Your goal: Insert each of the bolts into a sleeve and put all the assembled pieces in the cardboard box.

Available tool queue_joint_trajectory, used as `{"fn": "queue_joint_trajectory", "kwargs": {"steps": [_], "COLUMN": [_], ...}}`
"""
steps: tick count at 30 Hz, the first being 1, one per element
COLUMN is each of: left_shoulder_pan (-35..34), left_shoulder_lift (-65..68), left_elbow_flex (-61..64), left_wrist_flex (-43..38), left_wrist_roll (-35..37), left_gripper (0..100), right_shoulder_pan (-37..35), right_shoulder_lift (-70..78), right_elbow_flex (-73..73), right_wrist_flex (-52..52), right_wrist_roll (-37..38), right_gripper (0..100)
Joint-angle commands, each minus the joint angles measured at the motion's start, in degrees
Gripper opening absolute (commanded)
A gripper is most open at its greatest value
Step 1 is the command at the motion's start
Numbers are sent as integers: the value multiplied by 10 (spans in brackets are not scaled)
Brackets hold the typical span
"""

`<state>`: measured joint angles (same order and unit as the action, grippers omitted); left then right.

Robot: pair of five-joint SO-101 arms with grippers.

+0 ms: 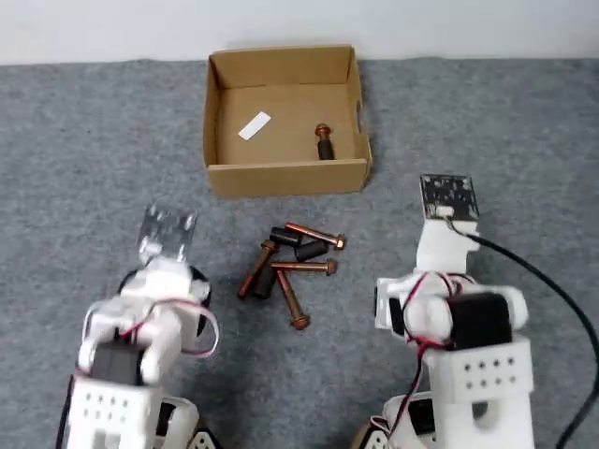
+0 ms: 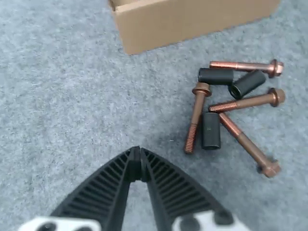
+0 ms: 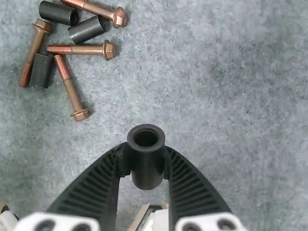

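The sleeve (image 3: 146,175) I am working with sits pinched between the two black fingers of the right gripper (image 3: 146,156). Its open bore faces the wrist camera. I hold it over bare grey carpet (image 3: 240,72), well apart from the other parts.

Those parts lie in a loose heap on the carpet between my two arms, on the near side of the cardboard box (image 1: 285,178). There are four bolts (image 2: 248,101) and three loose sleeves (image 2: 211,131). One of these sleeves lies just beside a bolt's shank and parallel to it. The other two lie end to end between the two bolts nearest the box. Every bolt in the heap lies outside the sleeves.

The box stands open-topped behind the heap. Inside, near the wall on my right arm's side, lies an assembled piece (image 1: 324,142), a copper-headed bolt with a dark sleeve on its shank. A white slip (image 1: 254,125) lies on the box floor, well apart from it.

The left gripper (image 2: 137,161) has its fingers pressed together with nothing between them. It hangs over bare carpet to the left of the heap, near it but not touching.
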<state>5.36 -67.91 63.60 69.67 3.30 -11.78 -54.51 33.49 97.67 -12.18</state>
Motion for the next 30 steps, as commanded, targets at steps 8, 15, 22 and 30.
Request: {"fn": "queue_joint_trajectory", "kwargs": {"steps": [8,15,22,30], "left_shoulder_pan": [17,47,80,94], "left_shoulder_lift": [394,578,709,782], "left_elbow_flex": [-251,-354,-497,-575], "left_wrist_flex": [-13,5,84,87], "left_wrist_roll": [-11,-106,-127,-127], "left_gripper": [7,8,38,133], "right_shoulder_pan": [8,70,95,97], "right_shoulder_lift": [-104,-109,-111,-111], "right_elbow_flex": [25,25,25,25], "right_wrist_flex": [-23,-22,-21,-20], "right_wrist_roll": [-2,-2,-2,-2], "right_gripper": [9,9,9,9]}}
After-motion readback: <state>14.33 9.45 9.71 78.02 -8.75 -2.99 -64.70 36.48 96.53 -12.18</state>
